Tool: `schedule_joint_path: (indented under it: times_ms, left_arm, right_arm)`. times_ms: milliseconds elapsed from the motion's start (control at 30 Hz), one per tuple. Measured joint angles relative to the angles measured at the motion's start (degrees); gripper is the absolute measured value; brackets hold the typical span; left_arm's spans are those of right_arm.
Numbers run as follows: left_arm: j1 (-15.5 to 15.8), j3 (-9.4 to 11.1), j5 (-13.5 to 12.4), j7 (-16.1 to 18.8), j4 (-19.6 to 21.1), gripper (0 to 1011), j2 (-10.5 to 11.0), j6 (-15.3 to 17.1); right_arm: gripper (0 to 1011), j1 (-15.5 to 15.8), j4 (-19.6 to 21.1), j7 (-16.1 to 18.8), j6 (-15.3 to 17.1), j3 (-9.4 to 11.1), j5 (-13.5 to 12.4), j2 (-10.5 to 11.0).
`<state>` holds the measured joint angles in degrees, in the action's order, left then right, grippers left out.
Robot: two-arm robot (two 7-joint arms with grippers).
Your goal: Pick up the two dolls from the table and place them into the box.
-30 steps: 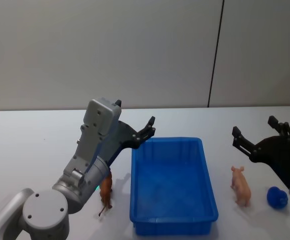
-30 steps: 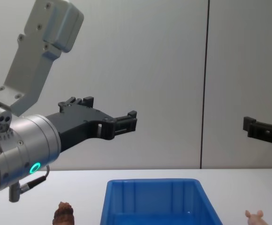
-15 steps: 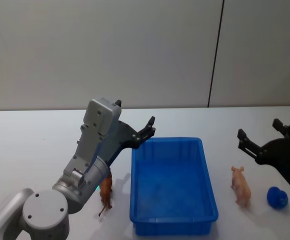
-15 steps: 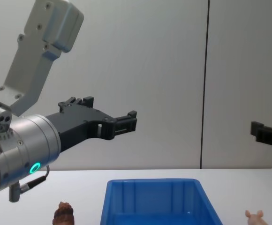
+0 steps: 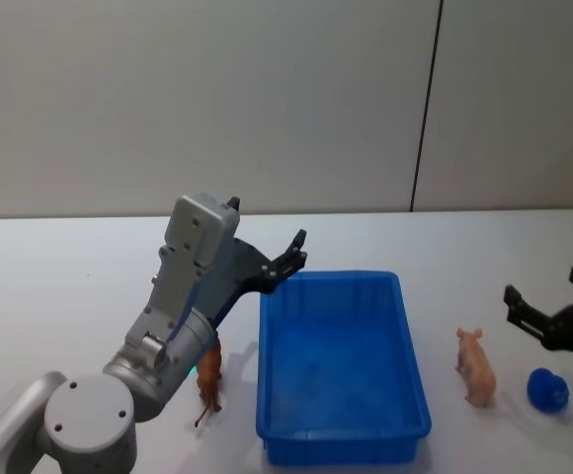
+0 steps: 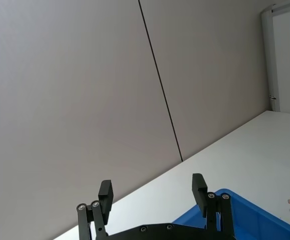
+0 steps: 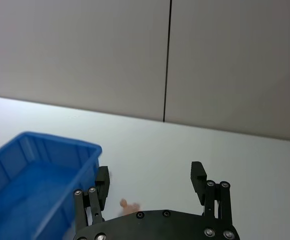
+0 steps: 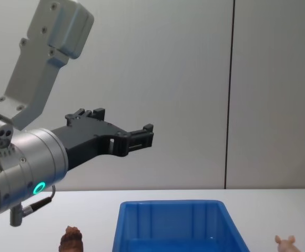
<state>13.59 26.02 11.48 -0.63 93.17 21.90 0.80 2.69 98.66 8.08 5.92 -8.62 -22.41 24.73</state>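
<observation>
"While both your arms hang over the table [image 5: 59, 296], how do your fingers stand?"

"My left gripper [image 5: 294, 251] is raised above the far left corner of the box [image 5: 338, 279], fingers spread wide, gripping nothing. My right gripper [image 5: 548, 296] hangs above the table off to the right, fingers likewise apart and bare."

"And the dolls?"

"The brown doll [image 5: 208, 375] stands on the table just beside the box's left wall, under my left arm. The pink doll [image 5: 476, 367] stands right of the box, near my right gripper, with a small blue object [image 5: 547, 389] beside it."
</observation>
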Motion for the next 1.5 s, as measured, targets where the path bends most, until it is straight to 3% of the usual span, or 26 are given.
schedule_joint_path:
  times_ms: [267,667,1367,1500]
  left_arm:
    - [0.0,0.0,0.0,0.0,0.0,1001,-0.01,0.0]
    - [0.0,0.0,0.0,0.0,0.0,1001,0.0,0.0]
    - [0.0,0.0,0.0,0.0,0.0,1001,0.0,0.0]
    - [0.0,0.0,0.0,0.0,0.0,1001,-0.01,0.0]
  right_arm:
    - [1001,0.83,-1.47,2.05,3.77,1.39,-1.09,2.26]
    - [1001,1.27,-4.36,4.75,7.6,2.12,-1.02,3.97]
    - [1001,-0.89,-10.82,8.94,10.42,0.89,1.56,3.48]
    - [915,-1.4,-11.75,9.5,10.97,0.61,1.85,3.21]
